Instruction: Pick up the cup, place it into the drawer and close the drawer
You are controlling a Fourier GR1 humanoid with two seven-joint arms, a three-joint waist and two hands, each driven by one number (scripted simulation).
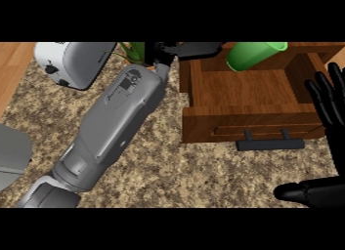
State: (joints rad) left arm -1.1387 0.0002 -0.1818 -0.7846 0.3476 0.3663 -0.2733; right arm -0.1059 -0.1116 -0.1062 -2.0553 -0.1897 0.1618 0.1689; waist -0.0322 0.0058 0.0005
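Note:
A green cup hangs tilted over the far left part of the open wooden drawer, its mouth turned up and to the right. My left hand reaches in along the view's top edge, its fingers closed against the cup's left side; the cup's base is in plain view. The grey left forearm runs diagonally from the lower left. The drawer's inside is bare wood, and its black bar handle faces me. My right hand rests open at the right edge, fingers up, beside the drawer's front corner.
A white and grey toaster-like appliance stands at the back left, with green plant leaves next to it. A grey object sits at the left edge. The speckled counter top spreads in front of the drawer.

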